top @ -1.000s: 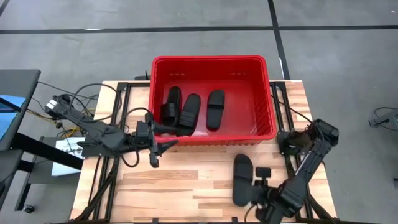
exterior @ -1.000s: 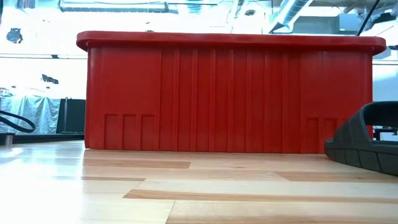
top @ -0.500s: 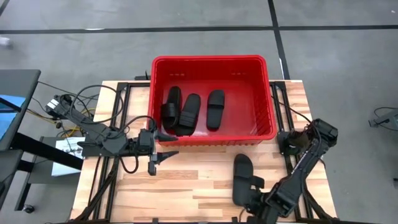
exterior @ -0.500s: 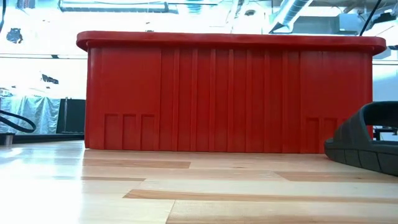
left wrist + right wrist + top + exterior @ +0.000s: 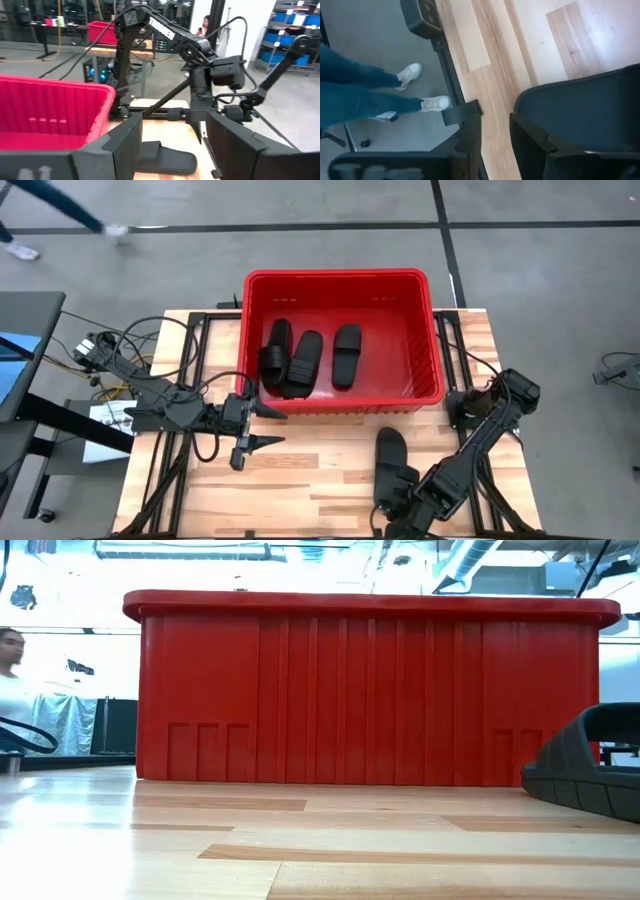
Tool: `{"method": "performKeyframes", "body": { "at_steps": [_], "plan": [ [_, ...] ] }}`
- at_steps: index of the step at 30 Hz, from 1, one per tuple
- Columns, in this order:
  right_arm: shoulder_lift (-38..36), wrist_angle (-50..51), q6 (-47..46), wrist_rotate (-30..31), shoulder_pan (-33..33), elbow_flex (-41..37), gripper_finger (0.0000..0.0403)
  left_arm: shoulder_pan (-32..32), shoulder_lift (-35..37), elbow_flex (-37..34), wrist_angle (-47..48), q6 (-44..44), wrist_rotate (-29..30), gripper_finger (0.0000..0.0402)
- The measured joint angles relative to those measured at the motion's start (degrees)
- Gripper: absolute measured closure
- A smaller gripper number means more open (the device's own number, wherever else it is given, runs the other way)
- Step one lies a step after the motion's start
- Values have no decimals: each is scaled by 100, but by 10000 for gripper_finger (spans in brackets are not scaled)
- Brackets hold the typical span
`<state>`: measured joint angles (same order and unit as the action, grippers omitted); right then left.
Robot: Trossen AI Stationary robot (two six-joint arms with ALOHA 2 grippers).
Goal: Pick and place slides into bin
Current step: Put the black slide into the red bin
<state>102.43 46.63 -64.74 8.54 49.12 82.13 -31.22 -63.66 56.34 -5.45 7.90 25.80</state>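
Three black slides (image 5: 305,360) lie flat on the floor of the red bin (image 5: 437,350) at the table's far side. A fourth slide (image 5: 390,465) lies sole down on the wood near the table's front right; it also shows in the low view (image 5: 590,765) and the left wrist view (image 5: 165,157). My right gripper (image 5: 400,515) is open at that slide's near end, its fingers a little apart (image 5: 495,145). My left gripper (image 5: 267,427) is open and empty just in front of the bin's near left corner. My right gripper comes down at the near end of the fourth slide (image 5: 580,110). One finger (image 5: 535,140) stands in front of that end and the other is over bare wood. Whether the finger touches the slide, I cannot tell.
Bare wood lies between the bin and the front edge. Black frame rails (image 5: 190,370) run along the table's left and right sides. A person's legs (image 5: 370,95) stand on the floor just off the front edge; another person (image 5: 50,215) walks past beyond the far side.
My left gripper has drawn back from the bin's near wall toward the table's near left, staying open. My right gripper has gone toward the near edge and left, onto the fourth slide's near end. The slides have not moved.
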Motion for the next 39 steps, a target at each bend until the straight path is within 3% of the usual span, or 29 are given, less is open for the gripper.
{"method": "performKeyframes", "body": {
  "at_steps": [11,18,39],
  "plan": [
    [119,-10,36,-38,-23,22,212,-249,0,0,0,47,-149,191],
    [783,-75,129,-830,28,30,221,-292,-2,1,-3,-4,-148,191],
    [949,304,839,-637,-283,4,231,-291,-4,2,58,-85,-146,191]
  ]
}}
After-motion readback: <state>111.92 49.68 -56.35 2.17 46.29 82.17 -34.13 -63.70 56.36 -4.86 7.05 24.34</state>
